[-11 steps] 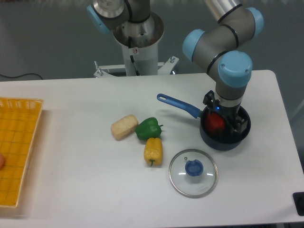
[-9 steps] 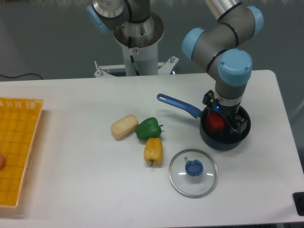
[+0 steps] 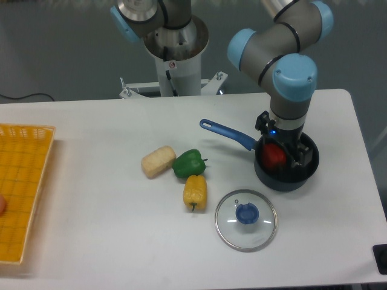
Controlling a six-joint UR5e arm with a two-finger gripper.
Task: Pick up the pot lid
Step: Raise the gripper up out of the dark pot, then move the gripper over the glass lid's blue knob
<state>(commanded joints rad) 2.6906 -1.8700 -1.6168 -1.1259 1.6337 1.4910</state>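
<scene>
My gripper (image 3: 283, 140) is over the black pan (image 3: 284, 182), fingers spread wide, holding nothing; the glass lid (image 3: 246, 232) lies apart from me, nearer the camera.

Around the fingers (image 3: 297, 151), the pan (image 3: 284, 180) looks dark and smooth, its handle (image 3: 227, 132) smooth blue plastic. Nearby, the lid (image 3: 242, 234) looks like clear, glossy glass with a shiny metal-like rim; its blue knob (image 3: 247, 213) looks smooth. The green pepper (image 3: 190, 164) is glossy.
</scene>
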